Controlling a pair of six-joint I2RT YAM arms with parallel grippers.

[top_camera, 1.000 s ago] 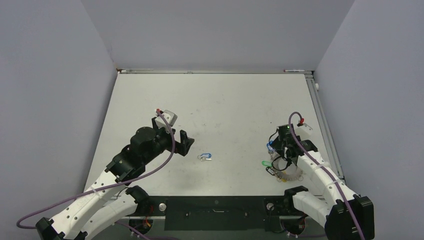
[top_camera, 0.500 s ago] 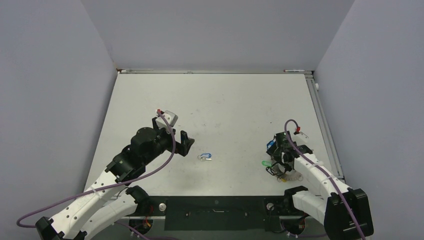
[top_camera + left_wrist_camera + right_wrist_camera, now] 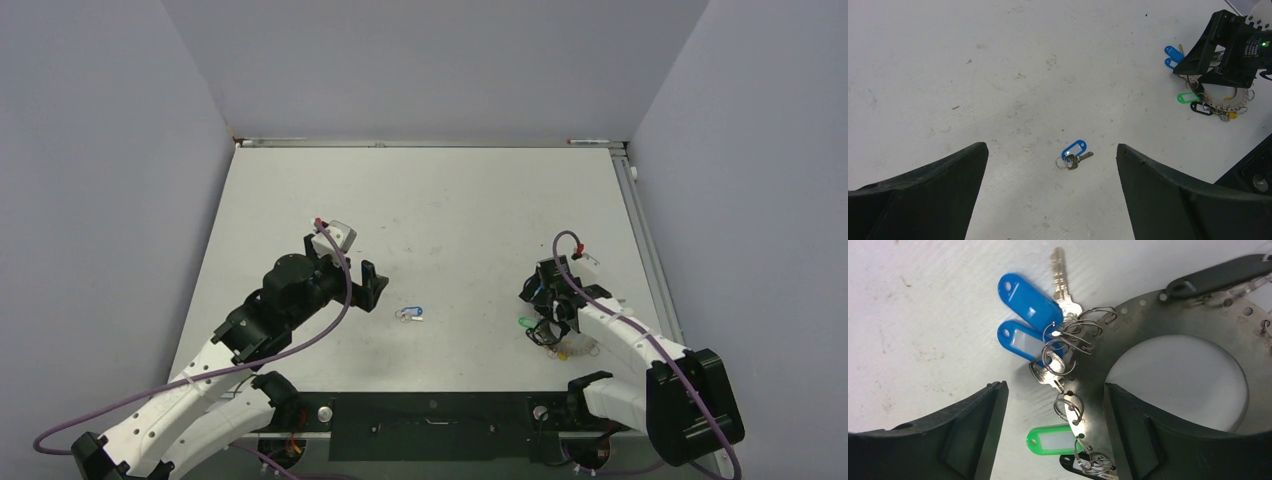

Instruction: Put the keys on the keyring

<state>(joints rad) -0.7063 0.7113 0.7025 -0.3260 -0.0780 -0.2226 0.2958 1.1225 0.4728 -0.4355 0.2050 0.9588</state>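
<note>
The loose key (image 3: 409,313) with a blue tag lies on the white table between the arms; in the left wrist view the key (image 3: 1074,154) lies flat just ahead of my fingers. My left gripper (image 3: 375,283) (image 3: 1050,146) is open and empty, left of the key. The keyring (image 3: 1128,335), a flat grey metal ring, lies on the table with blue tags (image 3: 1028,301), a green tag (image 3: 1050,440) and a black tag (image 3: 1218,274) round its rim. My right gripper (image 3: 1050,390) (image 3: 548,315) is open, fingers astride the ring's left rim. The keyring also shows in the top view (image 3: 575,347).
The table's right edge rail (image 3: 650,250) runs close to the right arm. Grey walls enclose the table on three sides. The right arm's gripper and the keyring (image 3: 1223,97) show at the upper right of the left wrist view.
My right gripper has shifted a little to the left and down onto the keyring's rim, and the tags have shifted slightly left. The left arm and the loose key have not moved.
</note>
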